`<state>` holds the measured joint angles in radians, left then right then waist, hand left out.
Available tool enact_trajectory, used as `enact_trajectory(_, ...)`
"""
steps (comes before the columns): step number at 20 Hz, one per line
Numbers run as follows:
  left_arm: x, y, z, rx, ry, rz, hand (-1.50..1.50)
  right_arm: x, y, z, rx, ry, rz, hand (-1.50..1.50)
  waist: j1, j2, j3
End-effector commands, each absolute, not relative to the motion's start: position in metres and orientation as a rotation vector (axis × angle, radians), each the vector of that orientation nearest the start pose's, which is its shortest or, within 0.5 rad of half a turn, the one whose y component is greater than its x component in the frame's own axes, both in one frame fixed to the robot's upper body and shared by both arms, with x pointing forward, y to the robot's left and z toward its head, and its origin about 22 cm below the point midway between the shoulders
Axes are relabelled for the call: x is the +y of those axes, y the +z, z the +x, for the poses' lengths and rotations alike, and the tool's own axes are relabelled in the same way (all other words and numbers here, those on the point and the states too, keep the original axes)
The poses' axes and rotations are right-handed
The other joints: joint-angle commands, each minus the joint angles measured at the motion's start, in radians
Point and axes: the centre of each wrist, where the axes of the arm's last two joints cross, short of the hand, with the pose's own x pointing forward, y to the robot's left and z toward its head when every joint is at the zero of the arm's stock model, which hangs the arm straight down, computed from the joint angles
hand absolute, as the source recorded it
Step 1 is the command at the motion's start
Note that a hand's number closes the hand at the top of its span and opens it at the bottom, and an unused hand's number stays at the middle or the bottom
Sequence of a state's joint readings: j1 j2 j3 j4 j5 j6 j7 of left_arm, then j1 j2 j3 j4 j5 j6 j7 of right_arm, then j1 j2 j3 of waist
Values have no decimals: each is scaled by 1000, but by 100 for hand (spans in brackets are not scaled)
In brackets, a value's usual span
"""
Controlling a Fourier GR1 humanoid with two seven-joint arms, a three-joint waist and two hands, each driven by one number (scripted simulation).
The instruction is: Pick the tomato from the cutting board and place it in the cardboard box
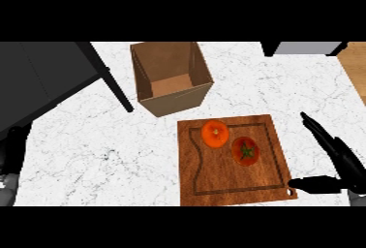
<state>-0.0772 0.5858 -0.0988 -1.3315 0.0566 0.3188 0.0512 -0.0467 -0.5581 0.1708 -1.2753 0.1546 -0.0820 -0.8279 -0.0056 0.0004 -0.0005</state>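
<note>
While our right hand hangs to the right of the cutting board, fingers straight and thumb spread wide, the tomato lies on the board to its left, near but untouched. We see it red and round with a green stem, just beside an orange fruit; the cardboard box stands open beyond.

right hand: low at right edge, coming in from lower right | fingers straight, pointing up-left | thumb spread out leftward | holding nothing | left hand: at left edge, partly cut off, pose unclear | grey forearm just below it, lower-left corner
</note>
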Motion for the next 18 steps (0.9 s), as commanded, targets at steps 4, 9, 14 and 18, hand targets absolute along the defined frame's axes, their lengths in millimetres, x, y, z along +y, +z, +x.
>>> enact_trajectory(4,346,11,253,-1366,-223,640,0,-339,29,254,-1786,1237,-467,-150,8,-5,-2)
enact_trajectory(9,357,29,266,-1365,-219,653,0,-316,66,275,-1564,1410,-528,-150,13,-2,-1)
enact_trajectory(14,353,23,268,-1366,-227,642,0,-276,68,287,-1440,1481,-466,-150,12,0,0)
enact_trajectory(18,357,19,264,-1365,-211,651,0,-246,63,276,-1362,1516,-526,-150,9,-1,0)
